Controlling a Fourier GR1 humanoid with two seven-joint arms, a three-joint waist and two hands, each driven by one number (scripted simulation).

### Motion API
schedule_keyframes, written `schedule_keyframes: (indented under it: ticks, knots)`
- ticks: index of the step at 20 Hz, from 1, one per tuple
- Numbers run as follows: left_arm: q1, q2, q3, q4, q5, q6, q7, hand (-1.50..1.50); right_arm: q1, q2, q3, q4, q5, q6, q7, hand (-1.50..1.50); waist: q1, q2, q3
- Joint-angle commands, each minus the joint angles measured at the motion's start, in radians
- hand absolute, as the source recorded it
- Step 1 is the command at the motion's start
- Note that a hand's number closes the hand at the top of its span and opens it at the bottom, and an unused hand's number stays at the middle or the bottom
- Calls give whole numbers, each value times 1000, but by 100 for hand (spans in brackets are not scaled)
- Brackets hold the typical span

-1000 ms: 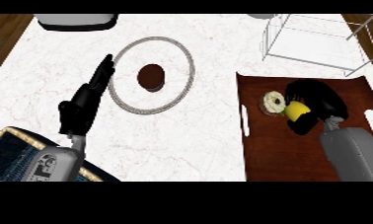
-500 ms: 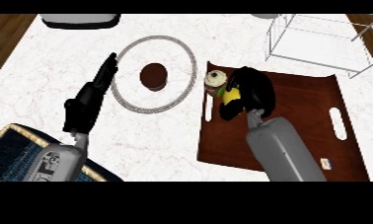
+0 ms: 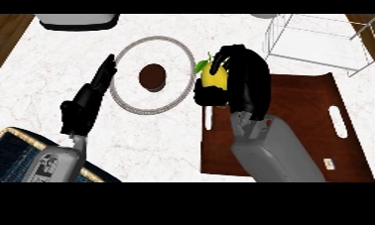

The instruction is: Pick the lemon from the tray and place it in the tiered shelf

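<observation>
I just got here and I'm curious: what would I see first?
The black right hand in the middle, curled round a yellow lemon at the far-left corner of the brown tray. Left of it lies a round plate with a dark spot, and the wire shelf stands far right.

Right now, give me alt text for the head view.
The right hand is curled round the lemon at the far left corner of the tray, short of the tiered shelf at upper right. The left hand rests open beside a plate.

Bright, even light lies flat across the pale worktop (image 3: 44,70). Shadows are barely visible. The black right robot hand (image 3: 247,84) reads as one dark mass.
</observation>
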Motion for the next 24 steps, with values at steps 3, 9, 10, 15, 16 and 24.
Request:
schedule_keyframes:
  ticks: [3,9,10,15,16,24]
  knots:
    - [54,-20,-5,4,15,-14,-16,0,-106,5,3,-110,173,43,230,150,-8,4,-16]
    - [9,-33,-2,84,-14,3,-50,0,-254,-30,-137,-98,253,183,216,150,-14,9,-16]
    - [-15,-25,18,64,5,2,-19,0,-246,-21,-128,-134,288,188,238,150,-15,7,-16]
    - [20,-36,-15,2,-9,28,18,0,-322,-103,-251,-130,321,272,177,150,-10,7,-15]
    - [52,-7,7,-33,23,-3,4,0,-368,-105,-261,-151,331,340,206,150,-7,3,-16]
    - [22,-35,-30,-14,-19,10,25,0,-491,-150,-400,35,354,274,109,150,5,12,-16]
